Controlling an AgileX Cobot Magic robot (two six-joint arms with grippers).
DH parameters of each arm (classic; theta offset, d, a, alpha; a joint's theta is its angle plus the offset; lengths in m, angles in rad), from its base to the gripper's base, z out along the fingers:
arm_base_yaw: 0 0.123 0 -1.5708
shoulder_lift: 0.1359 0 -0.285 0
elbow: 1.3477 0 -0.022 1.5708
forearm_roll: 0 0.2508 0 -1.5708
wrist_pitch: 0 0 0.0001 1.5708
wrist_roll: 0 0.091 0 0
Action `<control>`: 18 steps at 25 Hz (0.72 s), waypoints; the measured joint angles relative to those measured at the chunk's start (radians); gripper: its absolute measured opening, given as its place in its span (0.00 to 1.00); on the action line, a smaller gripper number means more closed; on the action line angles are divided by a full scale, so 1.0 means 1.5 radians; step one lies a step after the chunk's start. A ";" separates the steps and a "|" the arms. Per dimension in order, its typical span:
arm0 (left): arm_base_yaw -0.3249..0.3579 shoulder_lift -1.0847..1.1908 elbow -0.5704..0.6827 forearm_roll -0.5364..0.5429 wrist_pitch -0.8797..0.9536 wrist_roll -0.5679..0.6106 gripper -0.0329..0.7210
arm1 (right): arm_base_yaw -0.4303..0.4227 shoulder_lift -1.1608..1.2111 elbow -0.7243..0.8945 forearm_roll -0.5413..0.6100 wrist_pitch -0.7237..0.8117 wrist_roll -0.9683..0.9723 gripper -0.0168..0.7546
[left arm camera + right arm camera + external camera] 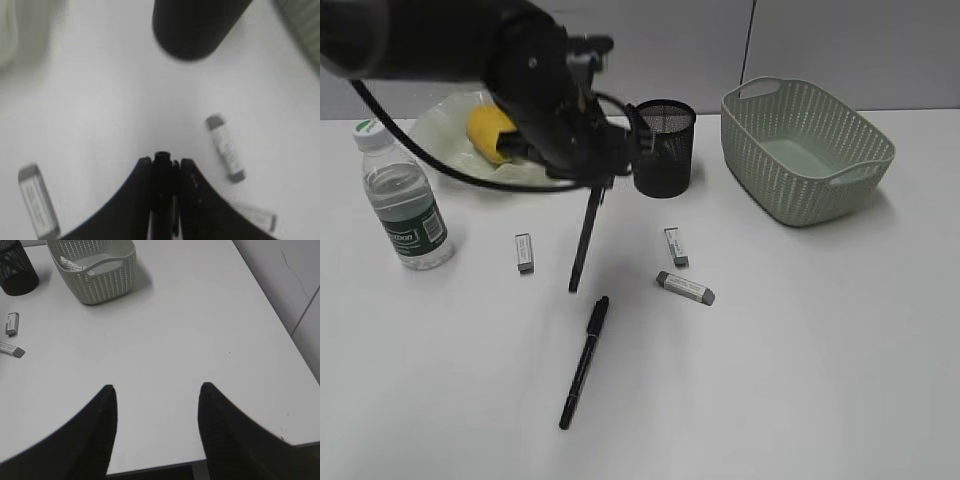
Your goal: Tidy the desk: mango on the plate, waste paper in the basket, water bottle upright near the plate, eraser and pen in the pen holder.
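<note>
1. Left claw [161, 167]: clenched on a black pen [586, 240]. In the left wrist view the pen's end sits pinched between the two jaws. In the exterior view the pen hangs at a slant, its lower tip near or on the desk [800, 380]; I cannot tell which. I judge it is held this way for carrying to the pen holder [664, 146].
2. Right claw [155, 390]: released, empty, jaws apart over bare desk, well clear of the work.
3. Pen holder: upright beside the left arm, between plate and basket.
4. Second pen [584, 362]: lies flat on the desk, nearer the camera, not yet collected.
5. Erasers: three on the desk, one to the left [524, 252], two to the right [676, 246] [685, 288], all outside the holder.
6. Mango [490, 133]: on the plate [440, 125], partly hidden by the arm.
7. Water bottle [404, 196]: upright, near the plate.
8. Basket [807, 148]: far right; something pale lies inside in the right wrist view, possibly the waste paper, I cannot tell.
</note>
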 joint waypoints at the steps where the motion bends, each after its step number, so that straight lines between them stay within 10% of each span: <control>1: 0.001 -0.022 0.000 0.012 -0.026 -0.001 0.20 | 0.000 0.000 0.000 0.000 0.000 0.000 0.57; 10: 0.049 -0.070 0.000 0.175 -0.488 0.003 0.20 | 0.000 0.000 0.000 0.000 0.000 0.000 0.57; 18: 0.095 0.056 0.000 0.150 -0.834 0.124 0.20 | 0.000 0.000 0.000 0.001 0.000 0.000 0.57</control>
